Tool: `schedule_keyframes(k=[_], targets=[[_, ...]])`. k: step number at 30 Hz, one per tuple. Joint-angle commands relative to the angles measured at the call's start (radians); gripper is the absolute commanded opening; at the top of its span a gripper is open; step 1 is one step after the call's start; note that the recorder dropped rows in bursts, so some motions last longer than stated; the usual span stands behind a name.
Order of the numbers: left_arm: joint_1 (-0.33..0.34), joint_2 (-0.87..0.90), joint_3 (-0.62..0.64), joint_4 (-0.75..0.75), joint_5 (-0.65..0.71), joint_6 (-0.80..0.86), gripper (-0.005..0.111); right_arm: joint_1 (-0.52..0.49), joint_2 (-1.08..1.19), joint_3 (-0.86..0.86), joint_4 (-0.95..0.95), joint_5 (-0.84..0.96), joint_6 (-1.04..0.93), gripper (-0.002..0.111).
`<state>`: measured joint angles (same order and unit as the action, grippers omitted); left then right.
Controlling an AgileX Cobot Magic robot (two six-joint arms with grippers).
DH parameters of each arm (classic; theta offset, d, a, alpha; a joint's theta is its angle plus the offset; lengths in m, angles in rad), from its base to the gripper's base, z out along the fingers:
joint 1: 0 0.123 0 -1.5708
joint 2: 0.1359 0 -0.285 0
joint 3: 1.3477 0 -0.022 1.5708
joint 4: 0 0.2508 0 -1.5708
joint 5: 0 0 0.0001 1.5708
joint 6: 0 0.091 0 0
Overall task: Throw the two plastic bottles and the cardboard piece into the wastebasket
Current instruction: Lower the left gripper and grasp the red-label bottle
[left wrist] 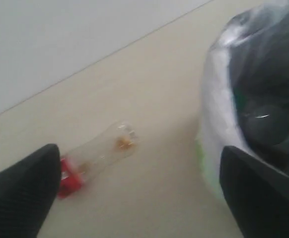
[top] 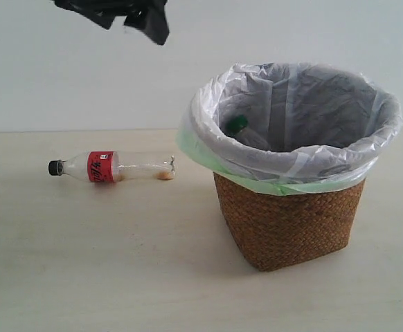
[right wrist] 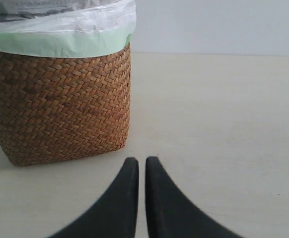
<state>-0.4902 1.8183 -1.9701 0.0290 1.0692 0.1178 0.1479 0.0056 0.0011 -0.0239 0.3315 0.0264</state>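
Observation:
The red-label bottle [top: 111, 167] with its black cap lies on its side on the table, left of the wastebasket [top: 288, 221]. The green-capped bottle [top: 238, 125] rests inside the basket's bag, only its top showing. The cardboard piece is not visible in any view. My left gripper [top: 129, 17] hangs high above the table, between bottle and basket. In the left wrist view, blurred, it [left wrist: 139, 196] is open and empty, with the red-label bottle [left wrist: 97, 154] and the bag rim [left wrist: 216, 114] far below. My right gripper [right wrist: 141, 162] is shut and empty, low on the table beside the wastebasket [right wrist: 60, 106].
The beige table [top: 84, 263] runs back to a pale wall. The white and green bag [top: 208, 155] hangs over the wicker rim. The right gripper lies outside the exterior view.

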Motion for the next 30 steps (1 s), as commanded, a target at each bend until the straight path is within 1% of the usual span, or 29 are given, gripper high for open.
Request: schedule_keyframes(k=[1, 2, 9, 11, 16, 21, 23, 26, 27, 28, 30], targets=[[0.003, -0.007, 0.07, 0.299, 0.032, -0.001, 0.079, 0.001, -0.006, -0.001, -0.008, -0.009, -0.003, 0.002], [0.003, -0.007, 0.095, 0.327, 0.026, -0.003, 0.079, 0.001, -0.006, -0.001, -0.008, -0.009, -0.003, 0.002], [0.003, 0.04, 0.183, 0.317, -0.092, 0.036, 0.079, 0.001, -0.006, -0.001, -0.008, -0.009, -0.003, 0.002], [0.003, 0.079, 0.183, 0.292, -0.091, 0.096, 0.079, 0.001, -0.006, -0.001, -0.008, -0.009, -0.003, 0.002], [0.003, 0.197, 0.183, 0.15, -0.052, 0.307, 0.079, 0.001, -0.006, -0.001, -0.008, -0.009, -0.003, 0.002], [0.006, 0.317, 0.176, 0.18, -0.081, 0.37, 0.079, 0.001, -0.006, -0.001, -0.008, -0.009, -0.003, 0.002], [0.021, 0.363, 0.167, 0.191, -0.117, 0.434, 0.079, 0.001, -0.006, -0.001, -0.008, -0.009, -0.003, 0.002], [0.054, 0.409, 0.139, 0.196, -0.177, 0.486, 0.079, 0.001, -0.006, -0.001, -0.008, -0.009, -0.003, 0.002], [0.074, 0.425, 0.132, 0.17, -0.213, 0.528, 0.079, 0.001, -0.006, -0.001, -0.008, -0.009, -0.003, 0.002], [0.092, 0.435, 0.132, 0.11, -0.251, 0.582, 0.079, 0.001, -0.006, -0.001, -0.008, -0.009, -0.003, 0.002], [0.106, 0.46, 0.132, 0.057, -0.301, 0.675, 0.079, 0.001, -0.006, -0.001, -0.008, -0.009, -0.003, 0.002]])
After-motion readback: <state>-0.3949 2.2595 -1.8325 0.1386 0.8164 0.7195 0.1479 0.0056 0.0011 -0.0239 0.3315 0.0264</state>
